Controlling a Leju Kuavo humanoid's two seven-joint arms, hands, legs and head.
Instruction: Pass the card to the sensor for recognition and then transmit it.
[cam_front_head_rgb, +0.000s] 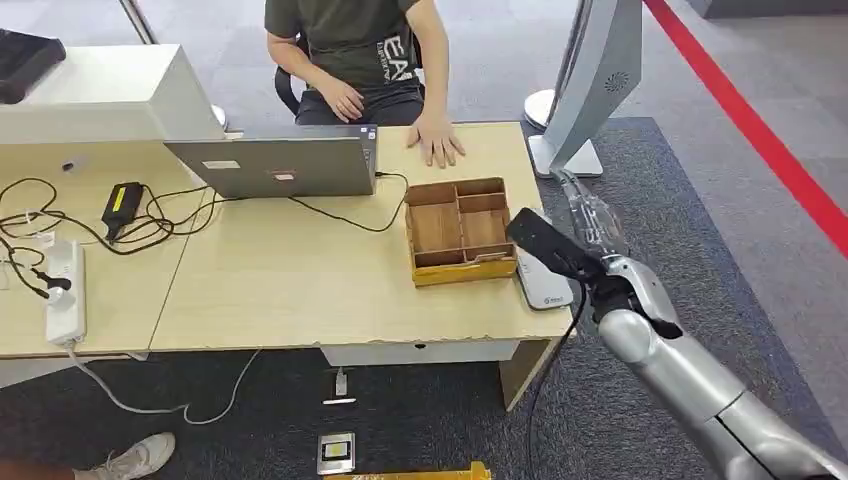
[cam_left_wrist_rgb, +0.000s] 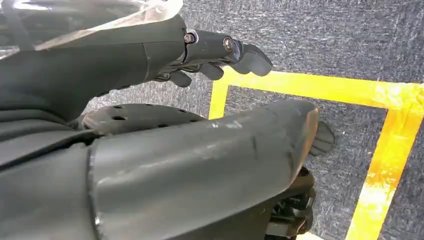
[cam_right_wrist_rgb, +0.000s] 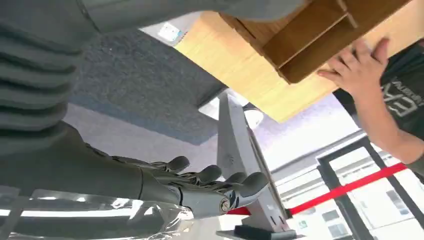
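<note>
The robot's right arm is a smooth silver tube with a black cable trailing from the wrist. Its right hand is dark grey, and the left hand has silver screws at the fingers.

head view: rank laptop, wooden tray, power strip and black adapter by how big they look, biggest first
1. laptop
2. wooden tray
3. power strip
4. black adapter
All lie on the table at similar depth, so the order looks reliable.
</note>
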